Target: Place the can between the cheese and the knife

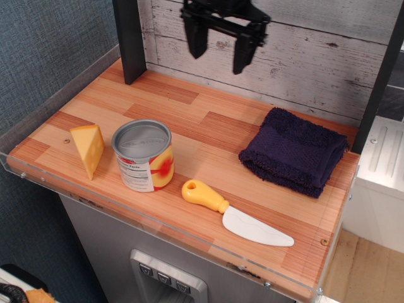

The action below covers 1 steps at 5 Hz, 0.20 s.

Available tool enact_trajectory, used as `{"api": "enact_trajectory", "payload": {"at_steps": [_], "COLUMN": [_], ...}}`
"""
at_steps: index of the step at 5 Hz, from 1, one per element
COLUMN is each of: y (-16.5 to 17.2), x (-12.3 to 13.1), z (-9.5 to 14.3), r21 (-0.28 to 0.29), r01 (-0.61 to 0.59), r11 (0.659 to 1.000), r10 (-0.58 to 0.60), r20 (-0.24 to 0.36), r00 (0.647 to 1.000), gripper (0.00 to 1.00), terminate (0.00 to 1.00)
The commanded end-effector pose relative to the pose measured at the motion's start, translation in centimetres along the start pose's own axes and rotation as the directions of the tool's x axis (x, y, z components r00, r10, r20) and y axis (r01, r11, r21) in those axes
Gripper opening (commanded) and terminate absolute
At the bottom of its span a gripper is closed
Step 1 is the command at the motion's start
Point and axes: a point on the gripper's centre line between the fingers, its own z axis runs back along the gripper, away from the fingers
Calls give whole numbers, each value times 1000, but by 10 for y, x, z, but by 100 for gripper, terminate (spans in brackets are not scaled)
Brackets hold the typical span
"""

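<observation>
The can (144,155) stands upright near the front of the wooden table, with a grey lid and a white, red and yellow label. The yellow-orange cheese wedge (88,149) stands just left of it. The knife (235,214), with a yellow handle and white blade, lies to the can's right along the front edge. My black gripper (218,55) hangs high above the back of the table, open and empty, far from the can.
A folded dark blue towel (293,151) lies at the right back. A black post (129,41) stands at the back left. A clear plastic rim (158,222) runs along the table's front and left edges. A grey plank wall (315,50) is behind.
</observation>
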Motion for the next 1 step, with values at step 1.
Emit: {"api": "enact_trajectory", "payload": {"at_steps": [1], "y": [-7], "x": [5], "z": [27], "r21": [-31], "r01": [48], "r11": [998], "r10": [-47], "r20": [58], "r00": [997], "gripper": [100], "terminate": [100]}}
